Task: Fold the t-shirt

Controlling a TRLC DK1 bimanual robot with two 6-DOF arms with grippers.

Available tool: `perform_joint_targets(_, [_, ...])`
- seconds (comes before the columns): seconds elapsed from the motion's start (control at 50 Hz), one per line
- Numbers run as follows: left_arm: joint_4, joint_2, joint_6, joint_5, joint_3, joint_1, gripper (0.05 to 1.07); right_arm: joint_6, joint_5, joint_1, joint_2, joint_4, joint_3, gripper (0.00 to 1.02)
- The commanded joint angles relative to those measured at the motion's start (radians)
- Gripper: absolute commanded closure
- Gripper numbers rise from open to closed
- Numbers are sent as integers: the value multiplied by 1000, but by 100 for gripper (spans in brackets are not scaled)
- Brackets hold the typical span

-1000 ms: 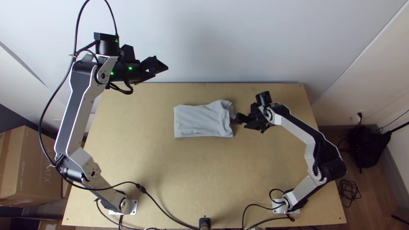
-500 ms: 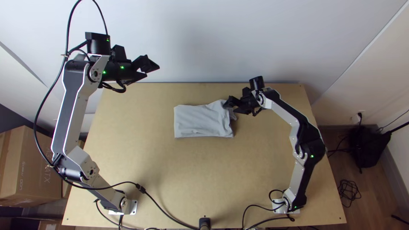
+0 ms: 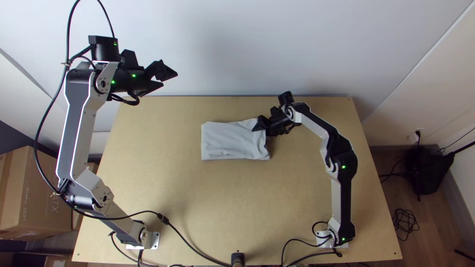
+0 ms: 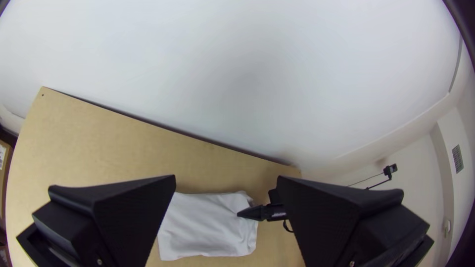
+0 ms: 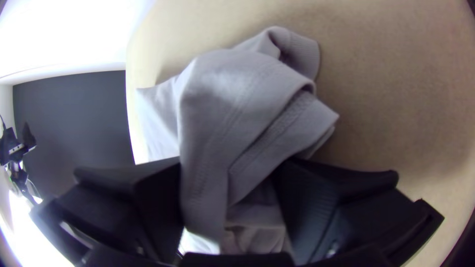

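Note:
My left gripper (image 3: 169, 79) hangs open beyond the table's far left corner, well away from the cloth; its fingers stand wide apart around the left gripper's empty gap (image 4: 226, 182) in its own wrist view. The grey t-shirt (image 3: 232, 141) lies folded into a rough rectangle at the table's far middle, its right end rumpled. My right gripper (image 3: 257, 124) is over that right end, well in from the far right corner. In the right wrist view, the bunched t-shirt (image 5: 232, 104) with its hems rises between the spread fingers of the right gripper (image 5: 227, 168).
The wooden table (image 3: 217, 207) stretches toward both arm bases, with a pale wall (image 3: 247, 49) behind its far edge. A black cable (image 3: 185, 242) crosses the near left part. Cardboard boxes (image 3: 34, 193) stand left of the table.
The right gripper has moved up the picture, then left over the shirt's right end, and the loose flap there has shifted inward. The left gripper has drifted farther left, still open.

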Motion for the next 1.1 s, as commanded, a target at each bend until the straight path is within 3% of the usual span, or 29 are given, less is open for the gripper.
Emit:
perform_joint_targets(0.0, [-7,-15,2,-2,29,4,10,-24,-13,-13,67,-23,-3,85])
perform_joint_targets(0.12, [-2,-10,-1,-2,29,2,10,-56,-13,-58,69,-27,-26,86])
perform_joint_targets(0.18, [1,-9,-4,-2,29,2,10,-67,-13,-82,66,-27,-34,100])
perform_joint_targets(0.5, [7,-2,-5,-2,32,-4,10,-87,-16,-288,21,-10,-69,100])
perform_joint_targets(1.08, [21,-1,-7,1,32,-22,10,-85,-26,-765,-17,3,-59,100])
